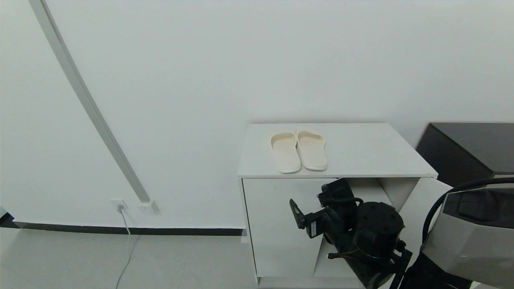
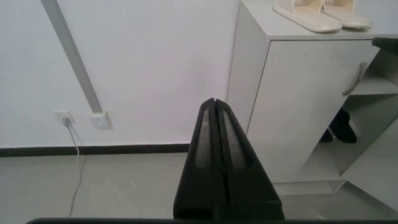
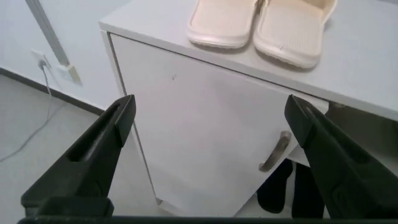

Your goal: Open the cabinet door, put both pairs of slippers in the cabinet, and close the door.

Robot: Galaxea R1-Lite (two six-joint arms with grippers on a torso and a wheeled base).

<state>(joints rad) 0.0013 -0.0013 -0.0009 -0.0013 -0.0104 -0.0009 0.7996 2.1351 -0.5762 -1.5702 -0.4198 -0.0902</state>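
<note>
A white cabinet [image 1: 333,168] stands against the wall. Its left door [image 3: 205,137] with a grey handle [image 3: 274,152] is closed, and its right door [image 1: 427,208] is swung open. A cream pair of slippers [image 1: 298,150] lies side by side on top. A dark pair of slippers [image 2: 342,127] stands inside, low in the open half. My right gripper [image 3: 210,106] is open, empty, in front of the closed door, below the cream pair. My left gripper [image 2: 214,106] is shut on nothing, off to the cabinet's left, apart from it.
A black piece of furniture [image 1: 466,148] stands to the right of the cabinet. A grey conduit [image 1: 88,104] runs down the wall to a socket [image 1: 119,206], from which a cable trails onto the floor. Bare floor lies left of the cabinet.
</note>
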